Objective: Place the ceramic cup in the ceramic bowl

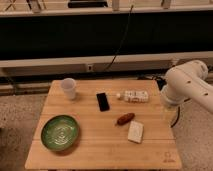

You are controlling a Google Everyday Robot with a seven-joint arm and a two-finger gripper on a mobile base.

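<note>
The ceramic cup [69, 88] is small, white and tapered, and stands upright at the table's far left corner. The ceramic bowl [60, 132] is wide, green and has a pale swirl inside; it sits at the near left of the table, empty. The cup and the bowl are apart. Only a thick white segment of my arm [186, 85] shows, beside the table's right edge, well away from both. My gripper is out of view.
On the wooden table [95, 150] lie a black phone [103, 101], a bottle on its side [134, 96], a brown oblong object [125, 118] and a flat white block [135, 132]. A dark cable [122, 40] hangs on the wall behind.
</note>
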